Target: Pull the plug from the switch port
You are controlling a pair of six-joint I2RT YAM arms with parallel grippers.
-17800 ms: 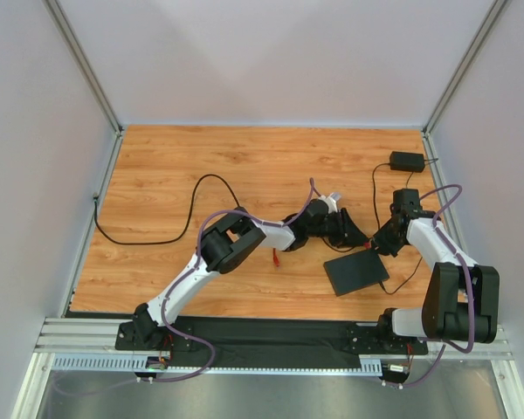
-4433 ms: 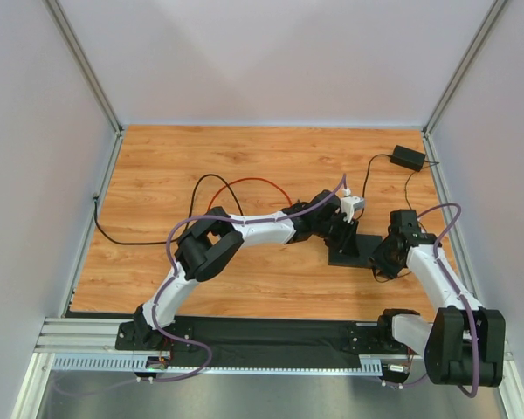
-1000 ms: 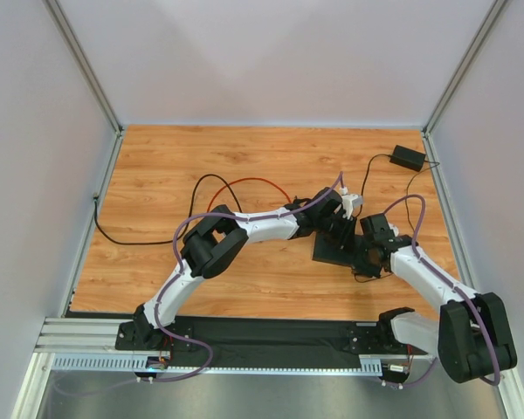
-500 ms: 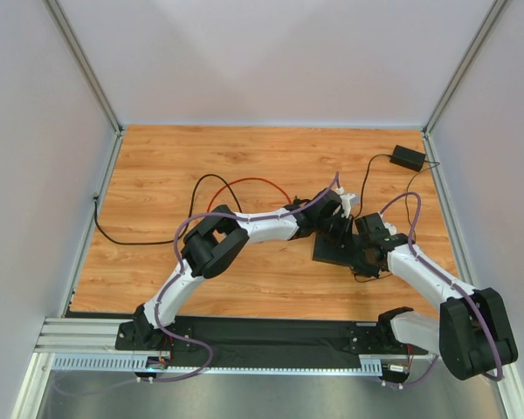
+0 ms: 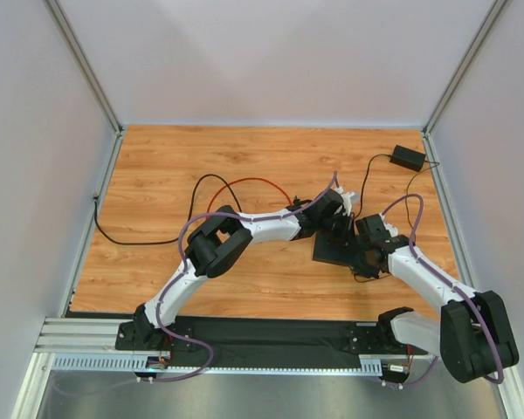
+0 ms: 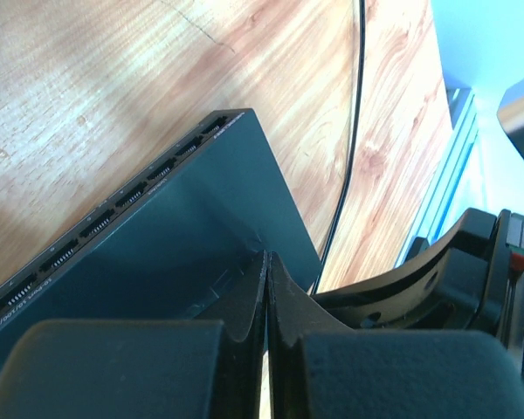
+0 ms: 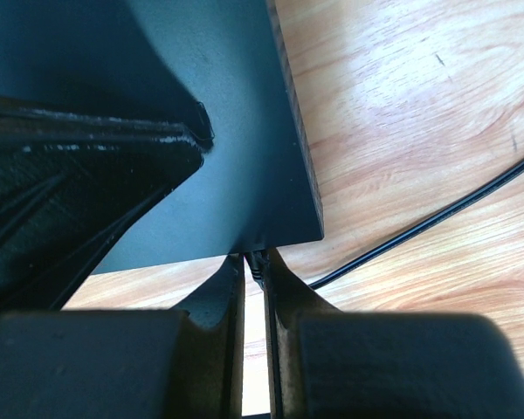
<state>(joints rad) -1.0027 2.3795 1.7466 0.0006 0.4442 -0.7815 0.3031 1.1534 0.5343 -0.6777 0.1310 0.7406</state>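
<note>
Black fingers of the right tool (image 7: 256,259) stand almost together, pinching a small dark plug (image 7: 258,262) right at an edge of the switch box (image 5: 330,253), just beside one corner. The switch port is hidden behind the fingers and the plug, so I cannot tell whether the plug is seated or free. A thin cable (image 7: 419,223) runs from the plug away over the wooden bench (image 5: 201,157).

The left tool (image 6: 267,262) is fully closed with nothing between its fingers. Its tips press on the flat top of the box, some way in from the edge that carries a row of sockets (image 6: 122,199).

From above, the left arm (image 5: 262,229) reaches far across to the right, forearm stretched low and wrist angled down onto the box. The right arm (image 5: 428,279) leans in leftward from its base and meets the box from the right-hand side. Both tools are close together at the box, which lies flat on the bench, right of centre. A small adapter brick (image 5: 407,160) sits well apart, near the far right corner.
</note>
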